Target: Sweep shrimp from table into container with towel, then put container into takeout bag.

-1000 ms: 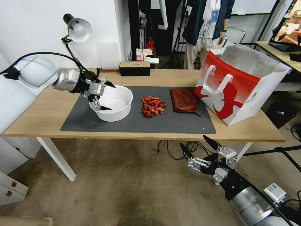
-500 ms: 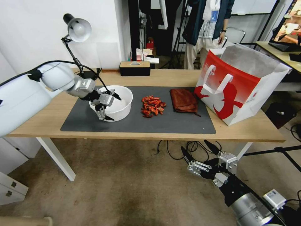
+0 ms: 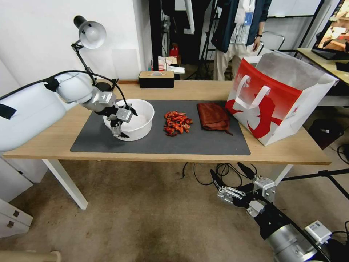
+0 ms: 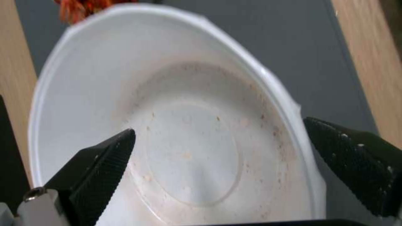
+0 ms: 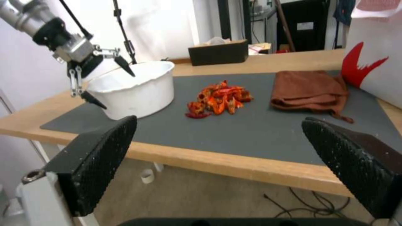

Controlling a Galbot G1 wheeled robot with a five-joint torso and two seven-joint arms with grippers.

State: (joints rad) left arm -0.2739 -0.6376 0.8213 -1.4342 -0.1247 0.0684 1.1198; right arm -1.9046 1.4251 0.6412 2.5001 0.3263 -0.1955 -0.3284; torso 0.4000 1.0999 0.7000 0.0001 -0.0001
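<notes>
Lab room, light wood table (image 3: 54, 143) carrying dark grey mat (image 3: 203, 143). White container (image 3: 140, 118) sitting on mat's left part, empty; shrimp (image 3: 177, 123) piled just beside it, rust-brown towel (image 3: 213, 116) next, takeout bag (image 3: 276, 98) at right end.

We are straddling container's near-left rim with left gripper (image 3: 123, 123), jaws wide, one fingertip inside, one outside, nothing held.

We are judging: seat wall deep between pads, close gently, thin rim flexes.

Right gripper (image 3: 234, 175) hanging below table edge, wide open, empty.
</notes>
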